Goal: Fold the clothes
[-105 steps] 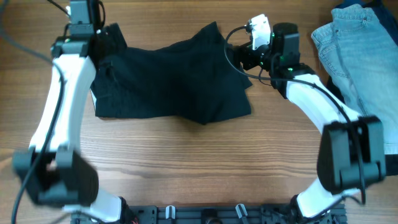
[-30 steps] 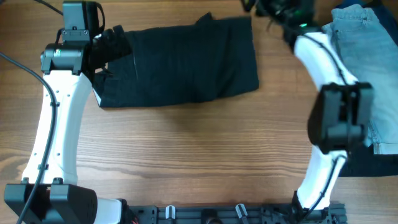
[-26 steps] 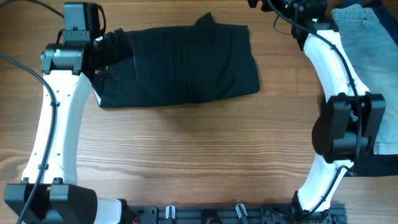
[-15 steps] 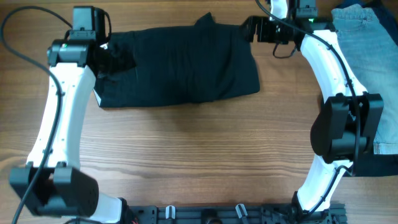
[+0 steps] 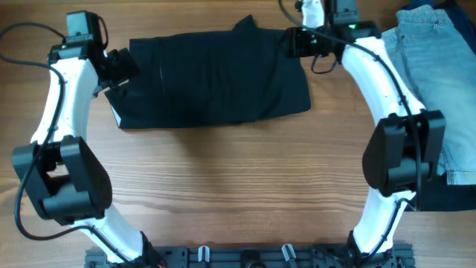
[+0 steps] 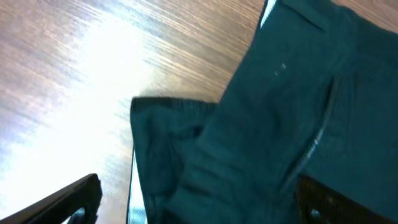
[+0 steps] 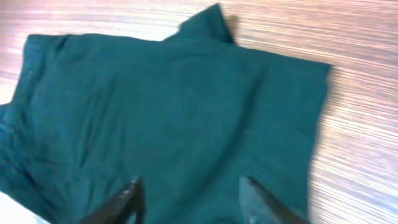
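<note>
Hovering left gripper [image 6: 198, 186] spread and right gripper [image 7: 189, 185] half-closed, empty; risking pinching only one layer of shorts [image 5: 216, 74], dragging it crooked.

Overhead view faces straight down on the bench [image 5: 223, 186]. Left wrist view sits close over the shorts [image 6: 280, 124] toward the far-left corner. Right wrist view looks down from further back, covering most of them. All three share the shorts.

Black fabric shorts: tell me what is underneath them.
The black fabric shorts lie flat on the wooden table. A pale strip peeks out at their left edge. Anything else beneath is covered by the cloth.
</note>
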Robot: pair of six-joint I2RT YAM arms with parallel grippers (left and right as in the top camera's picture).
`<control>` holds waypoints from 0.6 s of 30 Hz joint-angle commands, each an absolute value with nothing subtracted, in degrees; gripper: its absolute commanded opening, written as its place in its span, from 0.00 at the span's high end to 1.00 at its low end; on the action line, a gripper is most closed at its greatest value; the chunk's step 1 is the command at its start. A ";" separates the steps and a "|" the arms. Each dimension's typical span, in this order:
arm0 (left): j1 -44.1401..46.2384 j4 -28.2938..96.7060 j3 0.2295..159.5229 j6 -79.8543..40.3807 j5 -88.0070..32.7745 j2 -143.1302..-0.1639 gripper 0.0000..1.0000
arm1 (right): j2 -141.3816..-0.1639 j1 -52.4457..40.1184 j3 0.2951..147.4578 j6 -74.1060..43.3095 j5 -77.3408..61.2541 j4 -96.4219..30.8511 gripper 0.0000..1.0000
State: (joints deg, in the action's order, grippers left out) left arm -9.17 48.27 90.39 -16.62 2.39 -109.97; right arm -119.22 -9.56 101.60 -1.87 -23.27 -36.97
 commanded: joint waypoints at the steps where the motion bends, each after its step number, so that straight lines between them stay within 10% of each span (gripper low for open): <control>1: -10.83 45.84 90.21 -11.31 -3.73 -113.43 0.03 | -123.85 -10.48 101.49 -3.03 -22.94 -36.80 0.49; 18: -11.46 34.63 90.21 -6.83 -7.51 -121.51 0.04 | -130.52 -10.37 101.49 -1.61 -22.92 -37.74 0.29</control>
State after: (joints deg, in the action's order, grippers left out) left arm -11.00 38.39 90.32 -7.55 -6.22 -120.05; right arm -130.30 -10.50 101.51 -2.46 -23.24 -37.85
